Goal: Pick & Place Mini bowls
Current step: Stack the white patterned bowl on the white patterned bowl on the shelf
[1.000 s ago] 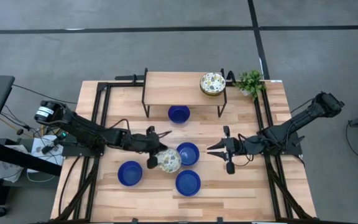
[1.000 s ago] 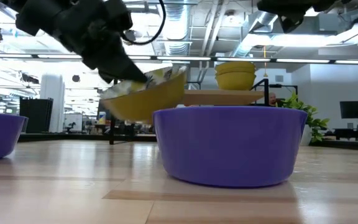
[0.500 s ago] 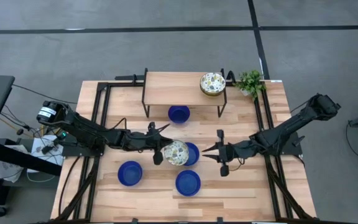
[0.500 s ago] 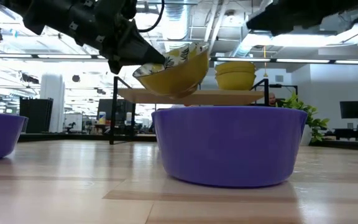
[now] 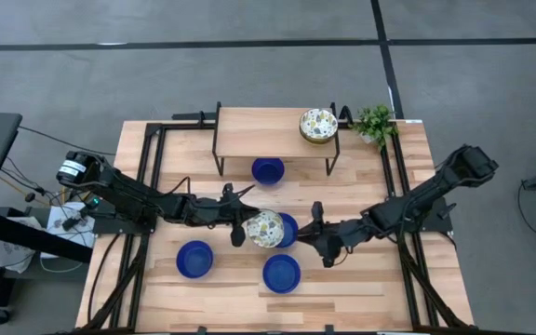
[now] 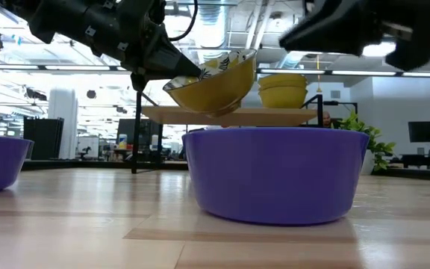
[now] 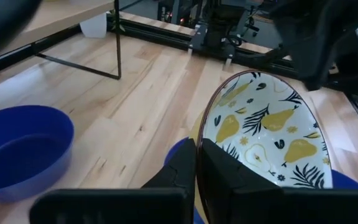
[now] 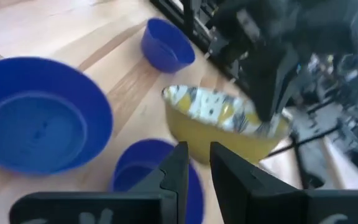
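Note:
My left gripper [image 5: 247, 226] is shut on a mini bowl [image 5: 264, 228] that is cream with a pear and leaf pattern inside and yellow outside. It holds the bowl in the air over a blue mini bowl [image 5: 287, 230] at mid table. The held bowl also shows in the left wrist view [image 7: 272, 137] and the right wrist view [image 8: 222, 124]. My right gripper [image 5: 303, 233] is part open and empty, just right of the held bowl. Other blue bowls stand at the near left [image 5: 194, 259], near middle [image 5: 281, 273] and under the shelf [image 5: 268, 170]. A stack of two more patterned bowls [image 5: 317, 125] sits on the shelf. My left gripper pinches the patterned bowl's rim [image 7: 199, 134] on the side toward the table's left, one finger [image 7: 225, 177] inside the bowl and one [image 7: 178, 174] outside. The fingers come roughly level from the table's left. The bowl is lifted clear and tilted [image 6: 211, 86].
A low wooden shelf [image 5: 259, 126] on black legs stands at the far middle. A small green plant [image 5: 375, 121] stands at the far right. Black frame rails run along both table sides. Bare wood lies at the near right [image 5: 370, 288].
My left gripper has carried the patterned bowl up and toward the table's right, over the middle blue bowl, and the bowl now sits higher and tilted. My right gripper has moved toward the table's left, close to the held bowl.

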{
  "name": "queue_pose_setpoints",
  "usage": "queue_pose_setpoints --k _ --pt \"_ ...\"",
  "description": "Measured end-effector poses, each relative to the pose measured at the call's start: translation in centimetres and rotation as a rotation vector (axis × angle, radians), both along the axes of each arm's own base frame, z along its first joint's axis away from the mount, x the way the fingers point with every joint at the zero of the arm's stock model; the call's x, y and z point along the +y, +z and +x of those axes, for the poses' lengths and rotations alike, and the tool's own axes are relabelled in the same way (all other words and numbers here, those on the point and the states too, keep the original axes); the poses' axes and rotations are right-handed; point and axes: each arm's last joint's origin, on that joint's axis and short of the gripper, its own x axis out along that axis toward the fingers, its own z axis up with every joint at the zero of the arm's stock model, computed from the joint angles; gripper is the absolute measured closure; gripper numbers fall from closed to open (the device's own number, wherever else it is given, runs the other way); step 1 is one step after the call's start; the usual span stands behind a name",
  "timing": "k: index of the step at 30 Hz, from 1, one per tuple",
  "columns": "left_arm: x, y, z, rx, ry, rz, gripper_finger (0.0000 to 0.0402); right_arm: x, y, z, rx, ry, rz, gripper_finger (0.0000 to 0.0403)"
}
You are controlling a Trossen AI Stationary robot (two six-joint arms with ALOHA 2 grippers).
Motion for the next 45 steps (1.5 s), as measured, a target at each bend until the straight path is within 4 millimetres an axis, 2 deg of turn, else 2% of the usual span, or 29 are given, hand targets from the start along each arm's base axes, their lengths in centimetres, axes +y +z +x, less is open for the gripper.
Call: queue_pose_setpoints --k 4,8,13,21,31,45 --pt "0.0 0.0 0.0 0.0 0.0 0.0 0.0385 0.6 1.3 1.2 0.014 0.024 -0.072 0.0345" --pt "0.0 0.0 0.0 0.0 0.0 0.0 0.0386 1.0 2.6 2.6 0.136 0.036 -0.172 0.0344" --pt "0.0 0.0 0.0 0.0 0.0 0.0 0.0386 1.7 3.6 4.5 0.302 0.083 -0.324 0.0345" --pt "0.0 0.0 0.0 0.0 -0.01 -0.006 0.0384 3.1 4.7 7.1 0.419 0.149 -0.452 0.0345" --pt "0.0 0.0 0.0 0.004 -0.01 -0.004 0.0382 3.5 3.0 8.7 0.567 0.171 -0.535 0.0345" --pt "0.0 0.0 0.0 0.0 -0.004 -0.004 0.0382 2.1 3.3 9.2 0.562 0.129 -0.519 0.0345"
